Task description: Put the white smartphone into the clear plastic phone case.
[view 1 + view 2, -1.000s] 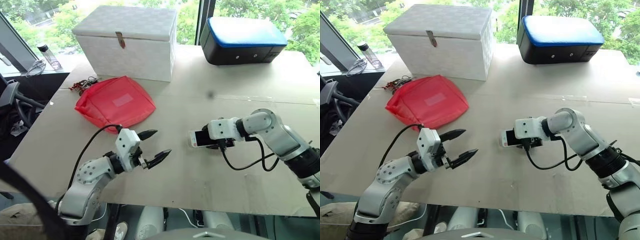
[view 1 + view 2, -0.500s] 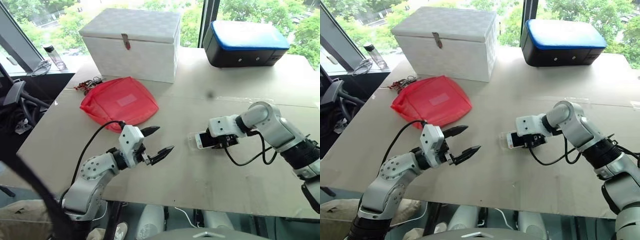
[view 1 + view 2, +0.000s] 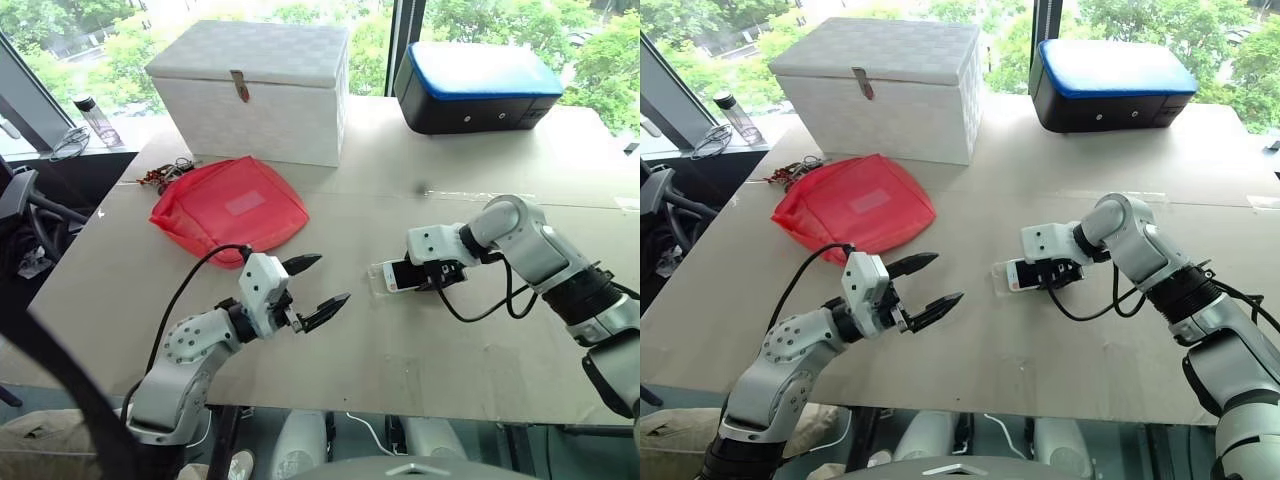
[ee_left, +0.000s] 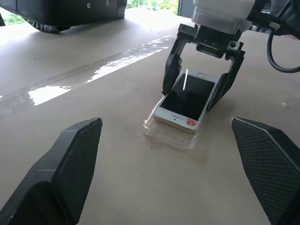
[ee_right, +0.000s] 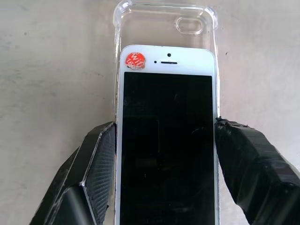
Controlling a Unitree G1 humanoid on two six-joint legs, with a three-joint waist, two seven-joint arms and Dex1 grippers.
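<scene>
Left eye view: the right end effector (image 3: 428, 276), right of centre, grips the white smartphone (image 3: 402, 277) by its long edges. A second ago the phone's free end already had the rim of the clear plastic phone case (image 3: 377, 275) showing beyond it; now the rim still peeks out past that end. So the phone looks to have been over the case already, and seating it is the step in hand. The left end effector (image 3: 313, 289), lower centre, hangs with its fingers spread wide and holds nothing, unmoved over that second

Right eye view: the same layout, with a red mesh bag (image 3: 854, 205) at upper left, well apart from the work

Left wrist view: here the phone sits tilted, its near end down in the case and its gripped end raised, which the head views cannot tell

Right wrist view: looking down the screen, the case's camera cutout and top corners lie beyond the phone's top edge, so the phone sits short of home lengthwise. A round red sticker marks its top corner
</scene>
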